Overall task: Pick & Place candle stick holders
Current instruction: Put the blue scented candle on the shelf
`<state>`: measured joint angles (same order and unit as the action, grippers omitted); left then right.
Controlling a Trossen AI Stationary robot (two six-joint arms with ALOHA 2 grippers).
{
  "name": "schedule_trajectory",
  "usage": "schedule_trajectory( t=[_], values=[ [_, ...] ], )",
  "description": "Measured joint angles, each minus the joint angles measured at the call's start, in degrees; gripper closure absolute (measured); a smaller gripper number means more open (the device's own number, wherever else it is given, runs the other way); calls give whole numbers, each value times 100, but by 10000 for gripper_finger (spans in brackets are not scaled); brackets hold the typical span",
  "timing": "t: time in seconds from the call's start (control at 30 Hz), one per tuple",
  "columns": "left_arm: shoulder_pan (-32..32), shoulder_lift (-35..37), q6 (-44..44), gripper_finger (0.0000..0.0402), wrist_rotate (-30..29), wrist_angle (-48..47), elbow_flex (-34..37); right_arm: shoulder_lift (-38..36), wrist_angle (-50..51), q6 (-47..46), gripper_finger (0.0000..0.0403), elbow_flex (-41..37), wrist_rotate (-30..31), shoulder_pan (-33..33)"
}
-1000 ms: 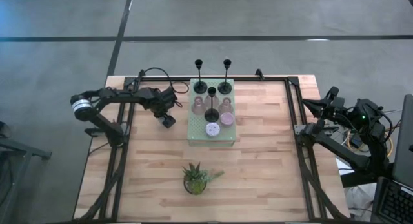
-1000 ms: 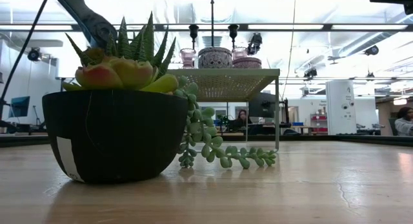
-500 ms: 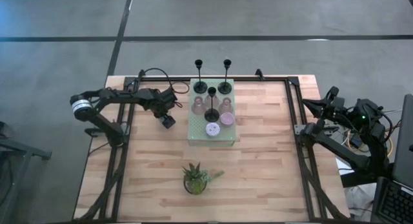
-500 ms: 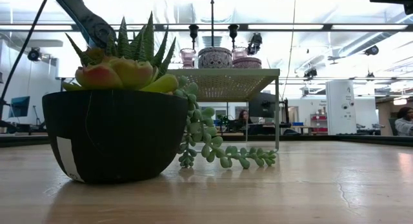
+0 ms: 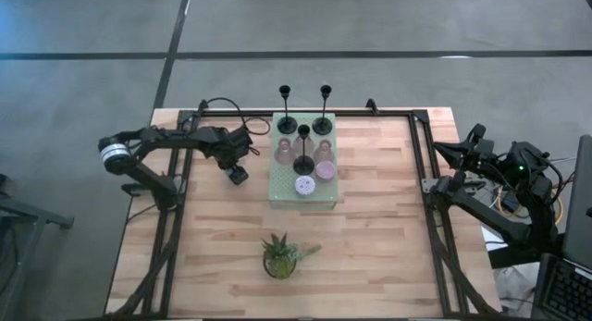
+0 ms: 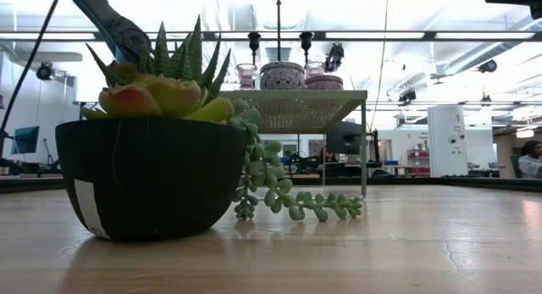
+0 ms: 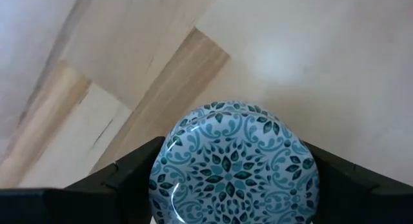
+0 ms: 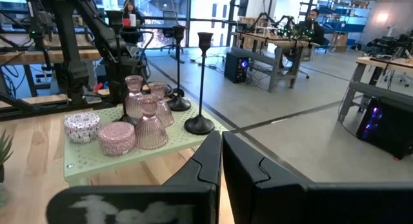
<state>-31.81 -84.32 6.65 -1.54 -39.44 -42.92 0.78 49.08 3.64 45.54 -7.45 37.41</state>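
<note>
My left gripper (image 5: 239, 174) is over the table, left of the green stand (image 5: 277, 187), shut on a squat round cup with a blue pattern (image 7: 232, 166). Three tall black candle stick holders (image 5: 303, 164) (image 5: 287, 124) (image 5: 323, 125) stand by their disc bases on the stand. With them are pink glass holders (image 5: 280, 154), a pink cup (image 5: 326, 170) and a pale lilac patterned cup (image 5: 304, 185). My right gripper (image 8: 221, 166) is shut and empty at the table's right edge (image 5: 449, 154). My left gripper pinches the blue patterned cup between its two fingers (image 7: 122, 182), one on each opposite side of its round wall (image 7: 160, 175). The fingers point down at the table from above. I cannot tell whether the cup is lifted clear or rests on the wood.
A small potted plant (image 5: 280, 254) stands near the front middle of the table and fills the low view (image 6: 152, 158). Black frame rails (image 5: 176, 201) run along the table's left and right sides. Bare wood lies between the stand and the plant.
</note>
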Motion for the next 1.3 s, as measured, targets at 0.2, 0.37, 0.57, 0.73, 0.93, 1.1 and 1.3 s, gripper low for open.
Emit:
schedule_trajectory(
  t=[0.2, 0.37, 0.57, 0.73, 0.93, 1.1, 1.3],
  values=[
    [0, 519, -89, 100, 61, -338, -3, 0, 0, 0, 394, 0, -1, 0],
    [0, 1100, -78, 100, 335, -990, -191, 0, 0, 0, 394, 0, 1, 0],
    [0, 1721, -78, 100, 874, -1632, -714, 0, 0, 0, 394, 0, 0, -2],
    [9, 1907, -214, 100, 1392, -2264, -1324, 0, 0, 0, 394, 0, -1, -2],
    [109, 1873, -343, 100, 1677, -2704, -2029, 0, 0, 0, 394, 0, 1, 0],
    [292, 1813, -338, 100, 1744, -2873, -2538, 0, 0, 0, 394, 0, 1, -1],
    [783, 1663, -262, 100, 1743, -2906, -2896, 0, -1, 0, 394, 0, 0, -2]
  ],
)
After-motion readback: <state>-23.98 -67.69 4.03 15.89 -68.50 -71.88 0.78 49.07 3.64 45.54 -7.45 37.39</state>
